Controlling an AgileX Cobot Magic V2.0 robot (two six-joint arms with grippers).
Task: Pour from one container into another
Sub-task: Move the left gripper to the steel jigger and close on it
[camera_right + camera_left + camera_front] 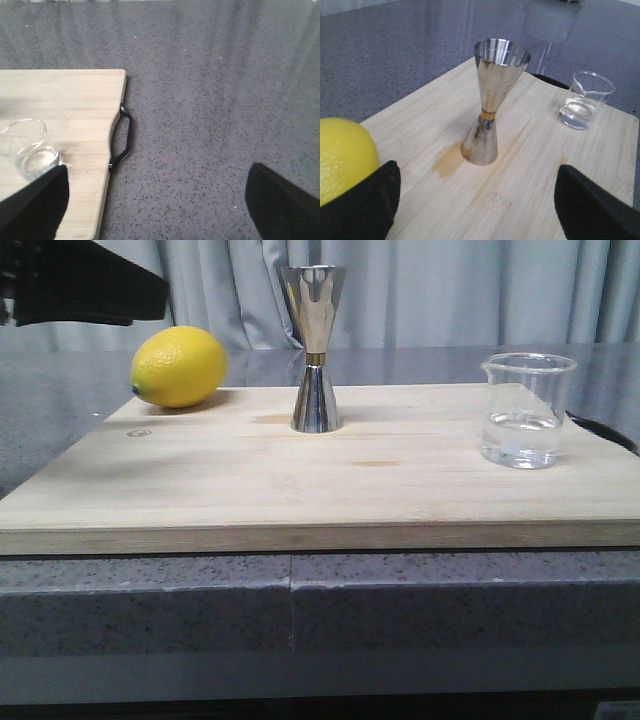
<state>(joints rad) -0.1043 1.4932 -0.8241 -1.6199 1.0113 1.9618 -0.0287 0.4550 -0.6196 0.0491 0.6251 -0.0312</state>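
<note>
Beaker: the glass beaker [527,410] stands upright at 3 o'clock on the cutting board [300,490], a little clear liquid in its bottom.
Jigger: the steel jigger [314,350] stands upright near 12 o'clock, well apart from the beaker; a lemon [179,366] lies at 10 o'clock.
Nearer arm: the right gripper [155,200], judging by its wrist view; the beaker sits just beside one finger.
Right gripper: spread wide, holding nothing.
Left gripper [475,200]: spread wide, empty, facing the jigger, one finger near the lemon.

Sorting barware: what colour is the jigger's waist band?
Gold, on the steel jigger; clearest in the left wrist view.
</note>
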